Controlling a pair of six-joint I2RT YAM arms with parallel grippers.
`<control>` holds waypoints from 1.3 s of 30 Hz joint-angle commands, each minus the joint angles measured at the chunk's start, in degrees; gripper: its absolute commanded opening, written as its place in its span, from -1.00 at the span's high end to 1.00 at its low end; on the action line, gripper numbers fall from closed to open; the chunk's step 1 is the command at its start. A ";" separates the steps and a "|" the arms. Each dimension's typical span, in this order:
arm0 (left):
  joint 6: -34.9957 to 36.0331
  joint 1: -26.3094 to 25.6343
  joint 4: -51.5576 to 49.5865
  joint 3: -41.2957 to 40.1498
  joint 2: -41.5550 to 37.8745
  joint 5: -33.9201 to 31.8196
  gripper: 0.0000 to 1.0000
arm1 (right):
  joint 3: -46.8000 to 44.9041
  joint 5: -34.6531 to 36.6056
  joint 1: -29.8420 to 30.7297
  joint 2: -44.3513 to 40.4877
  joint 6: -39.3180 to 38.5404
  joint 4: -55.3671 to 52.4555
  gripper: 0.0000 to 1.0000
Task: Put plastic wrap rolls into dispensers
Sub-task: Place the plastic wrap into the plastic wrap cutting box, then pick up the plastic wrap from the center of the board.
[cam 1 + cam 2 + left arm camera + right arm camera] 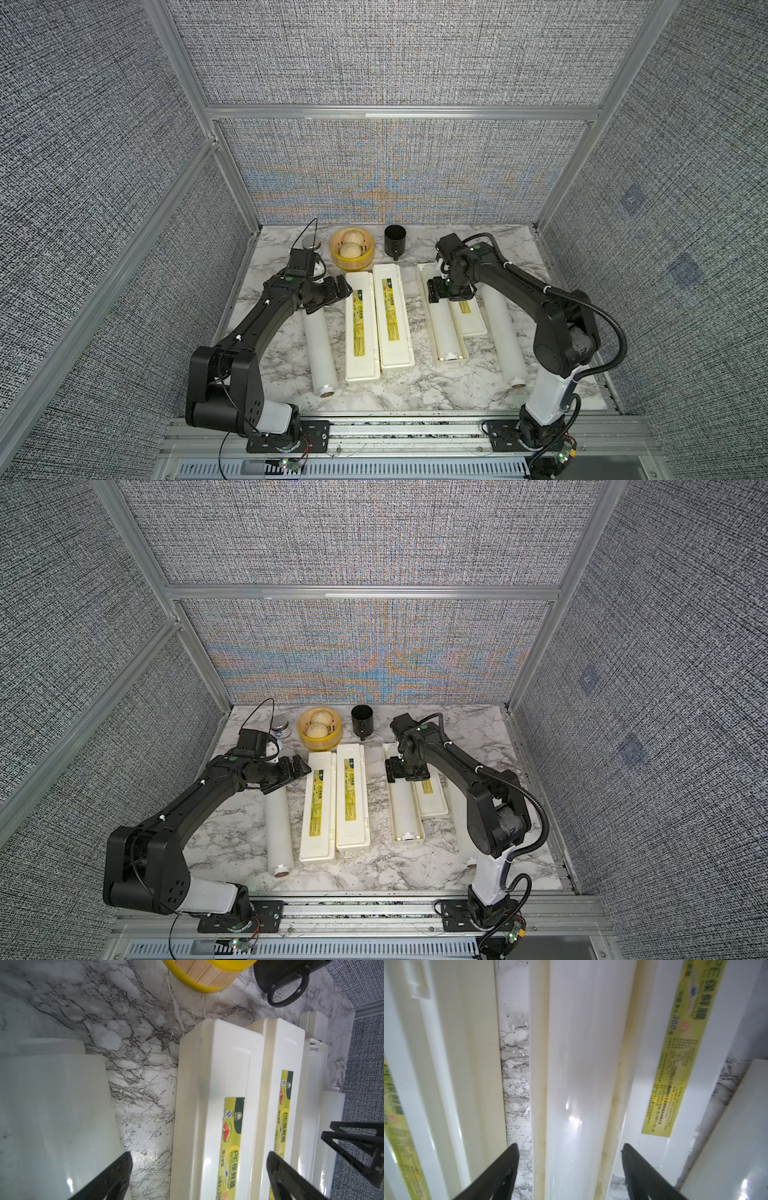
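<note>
Three plastic wrap rolls show in both top views. One roll (318,349) lies on the marble left of two shut dispensers (362,328) (392,316). A second roll (583,1064) lies inside the open dispenser (436,349), whose lid (467,316) lies loose to its right. The third roll (503,336) rests further right, partly behind the right arm. My right gripper (569,1147) hangs open over the far part of the boxed roll, one finger on each side and clear of it. My left gripper (198,1155) is open and empty, above the far end of the leftmost dispenser (214,1084).
At the back stand a yellow bamboo steamer (352,249) with two buns, a black cup (395,241) and a small metal tin (311,242). Grey walls close in the marble table on three sides. A metal rail (415,428) runs along the front.
</note>
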 commanded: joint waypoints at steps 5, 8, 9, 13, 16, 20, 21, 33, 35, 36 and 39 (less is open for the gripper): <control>0.61 0.08 0.17 0.45 -0.19 2.18 -1.00 | -1.07 1.64 -5.46 -3.45 -6.28 -3.89 -0.59; 0.42 0.03 0.43 0.50 -0.11 2.64 -1.00 | -2.58 2.27 -7.88 -5.05 -7.67 -3.77 -0.58; 0.34 0.00 0.47 0.43 -0.10 2.59 -1.00 | -3.25 2.24 -8.77 -5.59 -7.93 -3.75 -0.58; 0.07 -0.05 0.73 0.39 0.11 2.73 -1.00 | -6.06 2.66 -12.18 -7.67 -8.61 -3.59 -0.58; -0.10 0.00 1.06 0.48 0.54 2.69 -1.00 | -8.10 2.09 -13.42 -8.88 -8.84 -2.62 -0.57; -0.34 0.00 1.47 0.54 1.04 2.91 -1.00 | -9.93 2.97 -13.62 -9.21 -9.15 -1.05 -0.55; -0.37 -0.06 1.49 0.51 0.90 2.95 -1.00 | -10.46 3.61 -13.84 -9.40 -9.28 -0.84 -0.55; -0.06 0.00 1.43 0.44 0.96 2.73 -1.00 | -18.89 11.51 -20.43 -11.62 -9.15 -1.30 -0.57; 0.07 0.00 1.37 0.65 0.95 2.68 -1.00 | -20.82 10.71 -21.97 -11.02 -9.72 -0.68 -0.57; 0.14 -0.02 1.30 0.72 0.99 2.73 -1.00 | -21.48 10.53 -22.47 -10.60 -9.89 -0.62 -0.57; 0.12 0.01 1.16 0.88 1.15 2.67 -1.00 | -23.29 9.93 -23.24 -8.91 -10.35 -0.02 -0.57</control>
